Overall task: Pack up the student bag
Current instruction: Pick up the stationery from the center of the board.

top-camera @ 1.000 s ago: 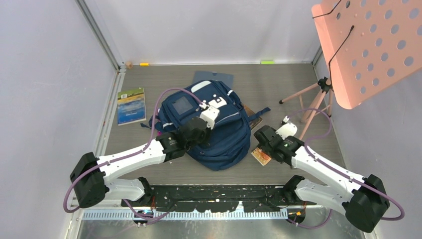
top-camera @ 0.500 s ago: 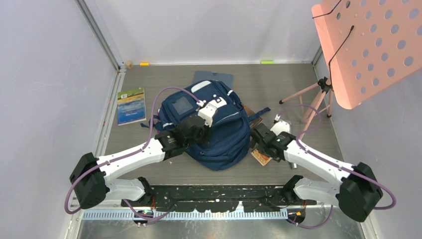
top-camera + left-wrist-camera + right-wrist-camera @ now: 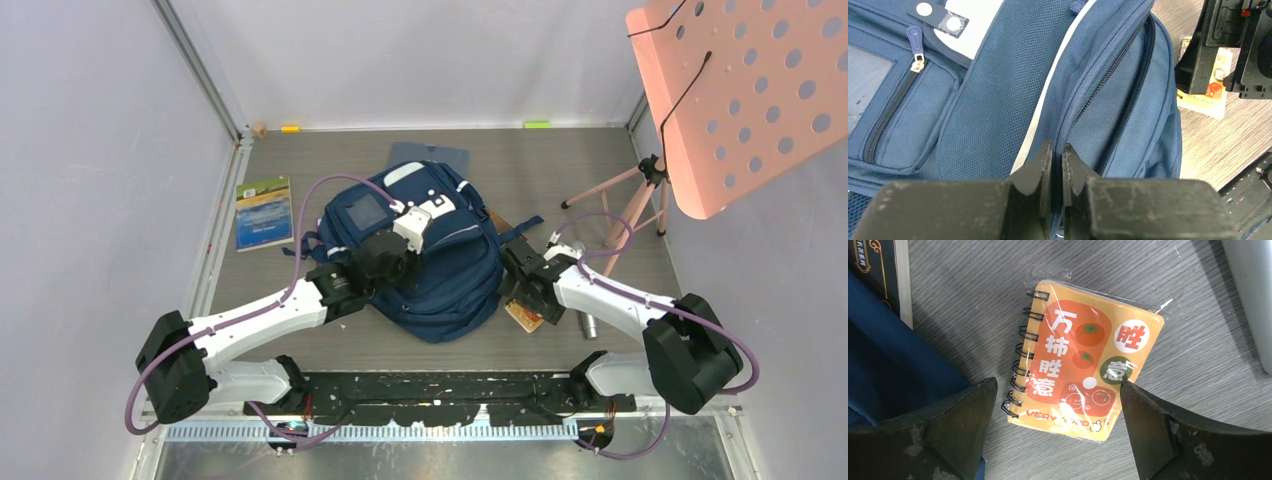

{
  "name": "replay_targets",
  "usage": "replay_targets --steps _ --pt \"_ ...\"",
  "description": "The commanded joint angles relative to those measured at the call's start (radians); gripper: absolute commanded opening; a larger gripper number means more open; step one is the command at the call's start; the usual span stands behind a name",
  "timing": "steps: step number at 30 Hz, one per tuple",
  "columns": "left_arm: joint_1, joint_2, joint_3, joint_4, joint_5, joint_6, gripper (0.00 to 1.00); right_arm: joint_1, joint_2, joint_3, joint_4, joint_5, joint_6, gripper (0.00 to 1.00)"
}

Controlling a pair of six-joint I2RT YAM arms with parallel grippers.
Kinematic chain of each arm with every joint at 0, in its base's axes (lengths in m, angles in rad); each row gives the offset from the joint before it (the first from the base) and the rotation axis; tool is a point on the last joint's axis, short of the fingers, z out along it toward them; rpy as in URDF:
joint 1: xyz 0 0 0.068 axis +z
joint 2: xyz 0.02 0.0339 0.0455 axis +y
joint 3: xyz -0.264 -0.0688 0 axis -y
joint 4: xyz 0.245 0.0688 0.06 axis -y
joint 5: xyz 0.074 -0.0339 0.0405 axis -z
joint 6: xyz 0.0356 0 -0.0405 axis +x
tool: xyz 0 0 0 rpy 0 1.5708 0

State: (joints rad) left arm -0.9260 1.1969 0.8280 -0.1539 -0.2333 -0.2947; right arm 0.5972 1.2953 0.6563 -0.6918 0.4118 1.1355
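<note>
The student bag (image 3: pixel 460 290) lies flat in the middle of the table (image 3: pixel 560 170), front pocket up; the left gripper (image 3: pixel 1057 155) sits over its middle, jaws clenched almost together; just right of the bag, the right gripper (image 3: pixel 1058 390) hangs released wide astride an orange spiral notebook (image 3: pixel 1083 365); a green book (image 3: pixel 264 212) lies well left.

White arm links (image 3: pixel 255 318), black joints (image 3: pixel 180 365), purple cables (image 3: pixel 345 179), scuffed black jaws.

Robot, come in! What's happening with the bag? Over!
Left gripper shut, at zip seam of student bag. Right gripper open over orange notebook beside it. Zip by left gripper looks open. Over.
</note>
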Motion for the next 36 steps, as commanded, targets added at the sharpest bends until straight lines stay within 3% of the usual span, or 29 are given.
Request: replay_targets --steps 1,17,28,33,36 --pt "0.007 -0.044 -0.002 0.010 -0.004 -0.031 0.00 -0.017 0.019 -0.011 0.027 -0.020 0.036 1.00" --pt "0.007 -0.037 -0.001 0.010 0.009 -0.034 0.00 -0.018 -0.090 -0.049 -0.087 -0.010 0.116 1.00" --pt "0.009 -0.040 0.003 0.001 0.011 -0.030 0.00 -0.018 0.022 -0.089 0.009 -0.045 0.103 1.00" --pt "0.009 -0.051 0.011 -0.006 0.016 -0.026 0.00 -0.019 -0.003 -0.114 0.040 -0.050 0.099 0.72" --pt "0.009 -0.053 0.013 0.004 0.037 -0.022 0.00 -0.018 -0.067 -0.099 0.009 -0.029 0.082 0.68"
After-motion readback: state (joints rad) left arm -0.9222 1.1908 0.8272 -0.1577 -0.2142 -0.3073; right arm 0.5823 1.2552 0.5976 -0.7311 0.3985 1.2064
